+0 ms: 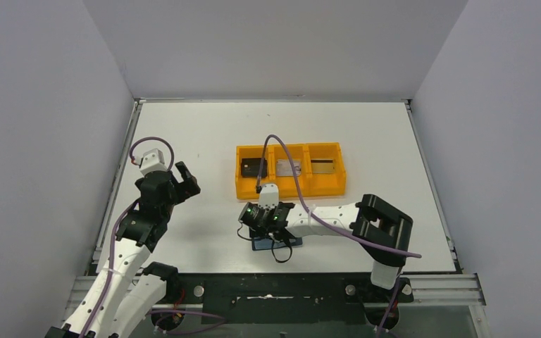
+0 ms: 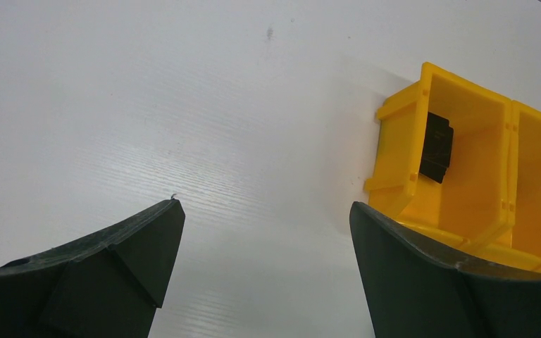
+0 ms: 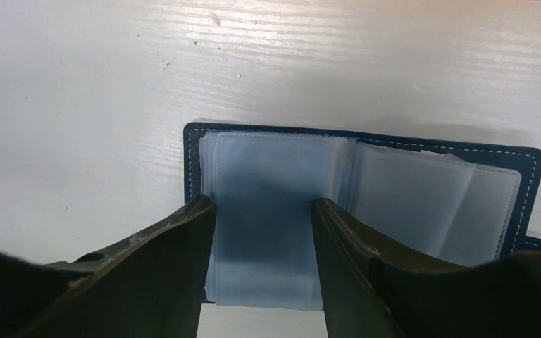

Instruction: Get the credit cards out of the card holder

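Note:
The card holder (image 3: pixel 423 190) lies open on the table, navy-rimmed, with clear blue-grey sleeves facing up; I see no card in the sleeves. My right gripper (image 3: pixel 262 204) is open just above its left-hand sleeve, one finger over each side of that sleeve. From above, the right gripper (image 1: pixel 264 224) covers most of the card holder (image 1: pixel 287 243). A silver-grey credit card (image 1: pixel 287 167) lies in the orange tray's middle compartment and a gold-tan one (image 1: pixel 324 166) in its right compartment. My left gripper (image 1: pixel 183 179) hangs open and empty over bare table left of the tray.
The orange three-compartment tray (image 1: pixel 289 191) stands just behind the card holder. Its left compartment holds a dark flat object (image 2: pixel 437 148). In the left wrist view the tray's corner (image 2: pixel 401 162) sits close to the right fingertip. Grey walls enclose the table on three sides.

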Motion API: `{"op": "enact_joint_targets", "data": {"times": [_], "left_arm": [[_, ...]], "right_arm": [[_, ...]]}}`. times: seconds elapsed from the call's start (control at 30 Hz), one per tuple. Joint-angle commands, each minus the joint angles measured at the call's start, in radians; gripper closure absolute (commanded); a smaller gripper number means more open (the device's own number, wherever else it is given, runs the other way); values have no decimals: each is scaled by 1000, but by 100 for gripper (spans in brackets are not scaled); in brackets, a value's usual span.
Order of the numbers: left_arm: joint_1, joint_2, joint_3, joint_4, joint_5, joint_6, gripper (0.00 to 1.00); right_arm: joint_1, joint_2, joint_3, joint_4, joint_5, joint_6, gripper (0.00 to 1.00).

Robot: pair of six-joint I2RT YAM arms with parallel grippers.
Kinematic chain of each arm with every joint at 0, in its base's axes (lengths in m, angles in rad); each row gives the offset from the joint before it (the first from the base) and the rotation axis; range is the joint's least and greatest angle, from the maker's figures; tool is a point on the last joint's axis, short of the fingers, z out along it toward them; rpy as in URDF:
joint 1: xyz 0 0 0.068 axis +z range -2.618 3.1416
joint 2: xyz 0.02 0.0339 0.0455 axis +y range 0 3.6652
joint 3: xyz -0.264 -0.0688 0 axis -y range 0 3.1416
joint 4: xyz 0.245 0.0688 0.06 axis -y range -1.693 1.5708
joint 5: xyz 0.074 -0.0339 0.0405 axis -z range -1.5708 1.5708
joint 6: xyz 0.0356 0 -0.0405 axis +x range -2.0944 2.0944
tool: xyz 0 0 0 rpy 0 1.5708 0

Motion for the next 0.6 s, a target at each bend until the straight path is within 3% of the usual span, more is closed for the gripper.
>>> {"op": "enact_joint_targets", "data": {"times": [0.0,0.17,0.3,0.43,0.57], "left_arm": [[5,0,3,26,5,12,10],[6,4,2,29,9,15,10],[6,1,2,30,14,14,10],[5,-1,0,31,16,14,10],[5,0,0,31,17,15,10]], "right_arm": [[0,-23,-24,50,9,32,52],[-14,-64,-71,108,-2,33,67],[-21,-65,-72,105,-1,41,70],[-21,-74,-55,111,0,28,82],[-21,-110,-66,143,-2,24,86]]}}
